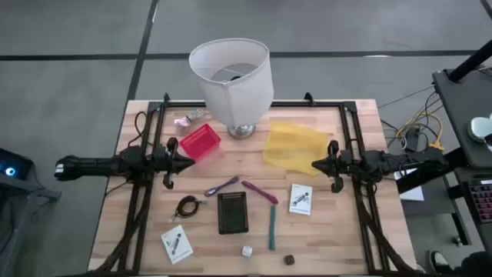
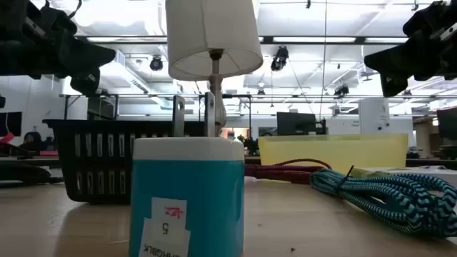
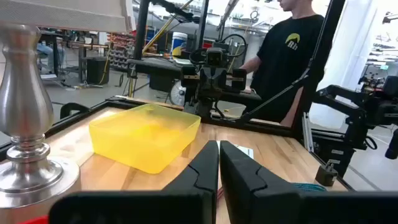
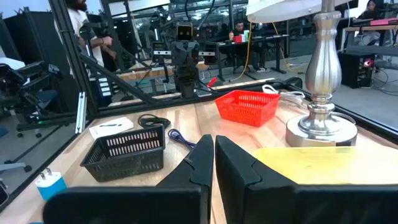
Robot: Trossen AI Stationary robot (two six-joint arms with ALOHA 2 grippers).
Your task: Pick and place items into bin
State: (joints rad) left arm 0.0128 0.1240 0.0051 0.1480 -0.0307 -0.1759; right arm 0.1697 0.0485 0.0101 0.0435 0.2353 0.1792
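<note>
The high view shows the small things on the near half of the table: a black coiled cable (image 1: 187, 206), two purple bundled cables, a teal bundled cable, two white printed cards (image 1: 300, 198) (image 1: 177, 243), a white cube (image 1: 247, 251) and a dark cube (image 1: 290, 260). All lie flat on the wood. My left gripper (image 1: 191, 163) (image 3: 219, 144) hovers shut beside the red basket (image 1: 201, 142). My right gripper (image 1: 314, 164) (image 4: 214, 140) hovers shut at the near edge of the yellow bin (image 1: 294, 146). The two grippers face each other and hold nothing.
A lamp with a large white shade (image 1: 233, 81) stands at the far middle on its silver base (image 4: 323, 127). A black slotted basket (image 1: 232, 211) sits among the items. A whitish bundled cable lies far left. A black frame (image 1: 354, 138) borders the table. A person (image 3: 289, 56) stands beyond the right side.
</note>
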